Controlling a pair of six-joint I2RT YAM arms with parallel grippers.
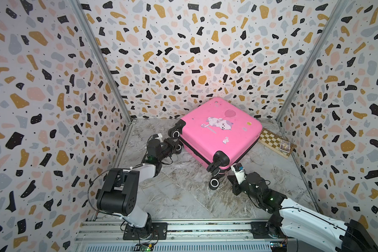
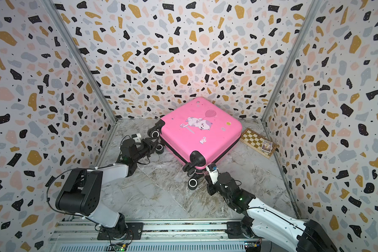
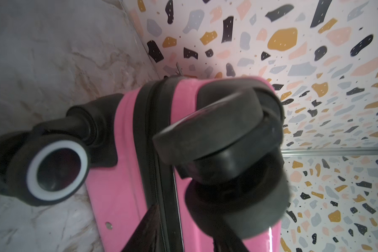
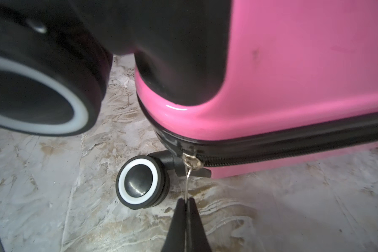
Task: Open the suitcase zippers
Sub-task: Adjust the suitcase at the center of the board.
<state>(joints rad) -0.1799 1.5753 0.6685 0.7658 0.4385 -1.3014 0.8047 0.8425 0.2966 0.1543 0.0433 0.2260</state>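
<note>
Your right gripper (image 4: 186, 199) pinches the thin zipper pull (image 4: 191, 162) beside a wheel (image 4: 140, 181) of the suitcase (image 4: 303, 65); tug off-line and it may slip free.

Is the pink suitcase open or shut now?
Shut. The suitcase lies flat with both pink halves together; the zipper band between them shows no gap, and no lining is visible.

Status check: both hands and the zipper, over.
Right hand shut on zipper pull at the near corner. Left hand at a far wheel, grip unclear. Suitcase lies flat, shut. Chessboard beside it, away from both hands.
</note>
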